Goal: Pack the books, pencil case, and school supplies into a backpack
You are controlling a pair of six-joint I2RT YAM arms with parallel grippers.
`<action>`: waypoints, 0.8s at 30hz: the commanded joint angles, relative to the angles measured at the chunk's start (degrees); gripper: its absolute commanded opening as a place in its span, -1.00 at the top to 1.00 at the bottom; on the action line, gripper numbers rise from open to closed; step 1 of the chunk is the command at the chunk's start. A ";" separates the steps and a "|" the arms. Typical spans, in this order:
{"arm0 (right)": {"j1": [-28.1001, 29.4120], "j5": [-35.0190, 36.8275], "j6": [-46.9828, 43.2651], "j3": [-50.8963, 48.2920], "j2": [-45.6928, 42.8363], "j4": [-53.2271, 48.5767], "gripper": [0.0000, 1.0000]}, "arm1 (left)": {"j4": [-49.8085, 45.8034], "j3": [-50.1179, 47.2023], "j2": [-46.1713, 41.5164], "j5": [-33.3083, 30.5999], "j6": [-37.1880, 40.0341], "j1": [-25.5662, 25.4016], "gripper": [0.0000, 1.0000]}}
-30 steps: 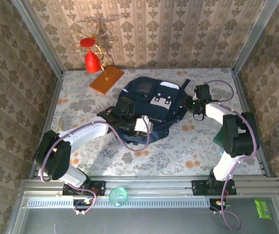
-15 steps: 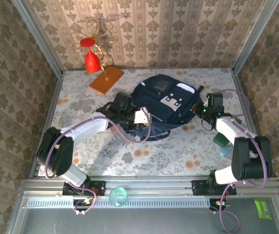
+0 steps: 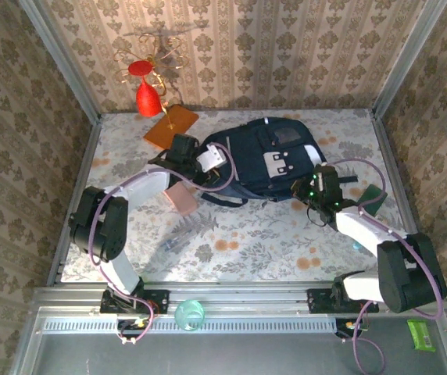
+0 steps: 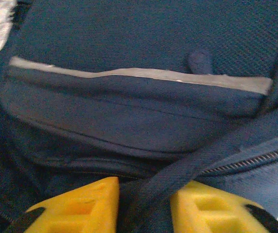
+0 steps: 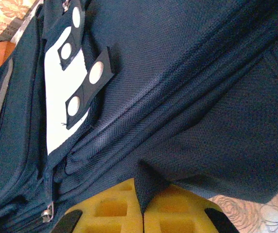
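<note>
R jaws clamped tight on fold of backpack point(image 3: 243, 148), near-right edge. L jaws partly apart, strap point(image 4: 202, 155) between, at its left end. Backpack lies crosswise betw my jaws, far-centre tabletop point(image 3: 247, 242).

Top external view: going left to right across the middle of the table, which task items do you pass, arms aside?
pencil case → backpack → dark green book
</note>
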 commanded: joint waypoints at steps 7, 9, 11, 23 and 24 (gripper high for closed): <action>5.02 -7.25 -8.32 5.03 0.02 -6.00 0.42 | 10.98 -6.48 -8.19 -1.33 -19.94 5.11 -0.08; 6.38 -4.56 -11.87 6.59 -1.21 -10.12 0.34 | 11.06 -7.53 -9.83 -0.78 -22.84 6.34 -0.13; 7.12 -0.99 -15.09 7.74 -3.12 -14.09 0.27 | 11.22 -8.65 -12.12 -1.20 -26.64 7.45 -0.20; 3.69 6.29 -21.75 10.58 -9.49 -23.49 -0.25 | 9.77 -14.65 -22.34 -16.37 -51.59 -4.16 -0.39; 3.66 4.48 -21.57 10.93 -8.79 -23.24 -0.26 | 9.57 -14.74 -22.16 -17.18 -52.16 -6.03 -0.37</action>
